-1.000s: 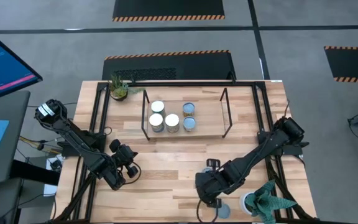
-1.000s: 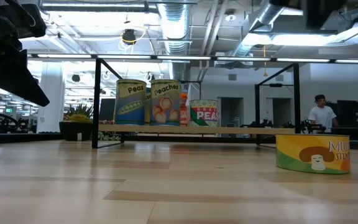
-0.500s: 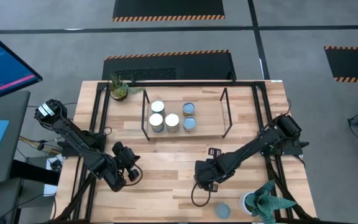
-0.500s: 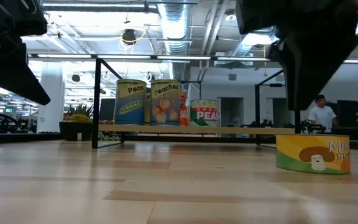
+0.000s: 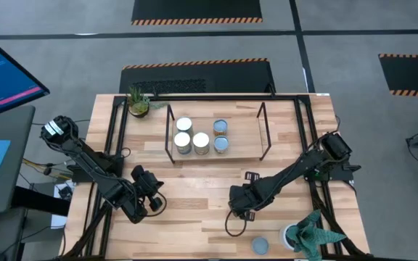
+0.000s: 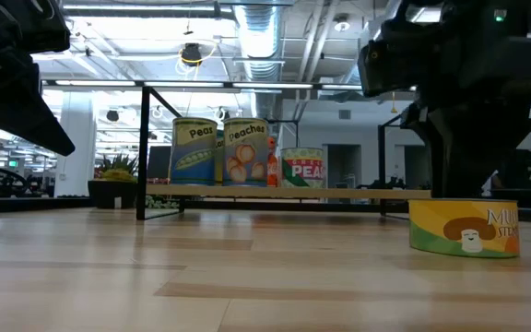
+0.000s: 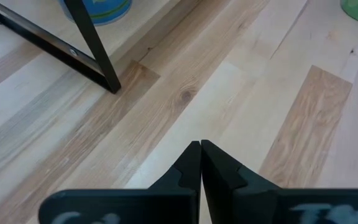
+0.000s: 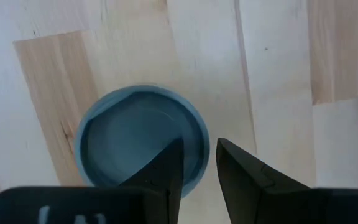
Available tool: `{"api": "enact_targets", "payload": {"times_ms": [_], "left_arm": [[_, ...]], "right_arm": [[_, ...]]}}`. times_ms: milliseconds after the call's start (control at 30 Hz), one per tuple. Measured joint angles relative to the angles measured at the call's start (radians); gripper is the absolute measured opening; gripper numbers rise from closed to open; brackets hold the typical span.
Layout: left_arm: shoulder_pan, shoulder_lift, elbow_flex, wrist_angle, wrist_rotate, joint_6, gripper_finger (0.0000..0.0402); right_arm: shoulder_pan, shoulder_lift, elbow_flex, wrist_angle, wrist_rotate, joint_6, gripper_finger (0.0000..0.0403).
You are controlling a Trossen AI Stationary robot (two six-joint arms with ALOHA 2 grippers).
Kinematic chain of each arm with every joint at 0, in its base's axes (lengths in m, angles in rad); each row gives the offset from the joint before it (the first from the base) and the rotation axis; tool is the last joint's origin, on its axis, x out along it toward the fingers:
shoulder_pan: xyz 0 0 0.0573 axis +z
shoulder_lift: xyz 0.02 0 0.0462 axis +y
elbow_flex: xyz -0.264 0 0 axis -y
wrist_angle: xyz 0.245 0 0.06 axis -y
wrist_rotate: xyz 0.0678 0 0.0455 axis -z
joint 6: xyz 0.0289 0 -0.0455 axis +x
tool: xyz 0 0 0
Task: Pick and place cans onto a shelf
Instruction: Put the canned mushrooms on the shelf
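Five cans sit on the shelf [image 5: 216,154]; one can [image 5: 260,246] waits at the worktop's [image 5: 194,196] five o'clock. The right tool [image 5: 242,211], spread and empty, hovers at its eleven o'clock; next it must descend and straddle it. Left tool [image 5: 151,203] is pressed together.

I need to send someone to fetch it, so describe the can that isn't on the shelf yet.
Start at the table's front edge, near the potted plant at the right corner. Just left of it sits a can, alone and off the shelf. It is squat, with a mushroom label.
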Motion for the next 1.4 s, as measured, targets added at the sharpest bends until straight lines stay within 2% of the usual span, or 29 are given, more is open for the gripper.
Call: {"api": "enact_targets", "payload": {"times_ms": [533, 700, 867, 967, 1200, 1400], "left_arm": [[0.000, 0.000, 0.000, 0.005, 0.001, 0.000, 0.0000], [0.000, 0.000, 0.000, 0.005, 0.001, -0.001, 0.0000], [0.000, 0.000, 0.000, 0.005, 0.002, -0.002, 0.0000], [0.000, 0.000, 0.000, 0.005, 0.002, -0.002, 0.0000], [0.000, 0.000, 0.000, 0.005, 0.002, -0.003, 0.0000], [0.000, 0.000, 0.000, 0.005, 0.003, -0.002, 0.0000]], "right_arm": [[-0.016, -0.003, -0.032, 0.097, 0.003, 0.010, 0.0114], [-0.015, -0.002, -0.032, 0.099, 0.002, 0.073, 0.0082], [-0.015, -0.002, -0.032, 0.110, 0.004, 0.105, 0.0017], [-0.018, -0.001, -0.030, 0.126, 0.007, 0.105, 0.0013], [-0.042, 0.005, 0.051, 0.022, -0.001, 0.047, 0.0007], [-0.089, 0.004, 0.205, -0.214, 0.054, -0.054, 0.0006]]}}
